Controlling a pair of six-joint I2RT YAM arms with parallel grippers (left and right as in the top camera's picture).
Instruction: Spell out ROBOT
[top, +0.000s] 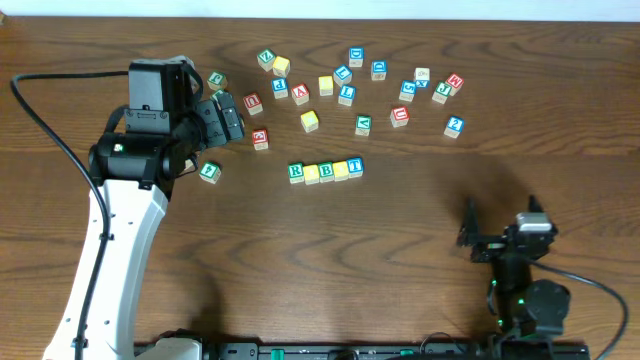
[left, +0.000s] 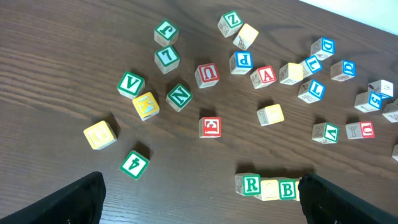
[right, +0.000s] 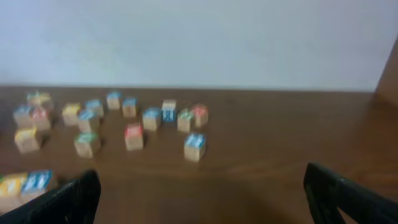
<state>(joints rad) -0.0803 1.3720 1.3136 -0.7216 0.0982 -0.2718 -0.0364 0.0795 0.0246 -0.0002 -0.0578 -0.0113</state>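
Observation:
A row of letter blocks (top: 325, 170) lies mid-table: a green R (top: 296, 172), a yellow block, a green B (top: 326, 170), a yellow block and a blue T (top: 355, 166). In the left wrist view the R (left: 250, 184) and B (left: 288, 189) show at the bottom edge. My left gripper (top: 222, 118) is open and empty, above the loose blocks left of the row; its fingers frame the left wrist view (left: 199, 205). My right gripper (top: 470, 232) is open and empty near the front right, far from the blocks.
Several loose letter blocks lie scattered across the far half of the table, such as a red A (left: 264, 76), a green N (left: 179, 96), a yellow block (left: 100, 134) and a blue block (top: 454, 126). A black cable (top: 40, 110) runs at the left.

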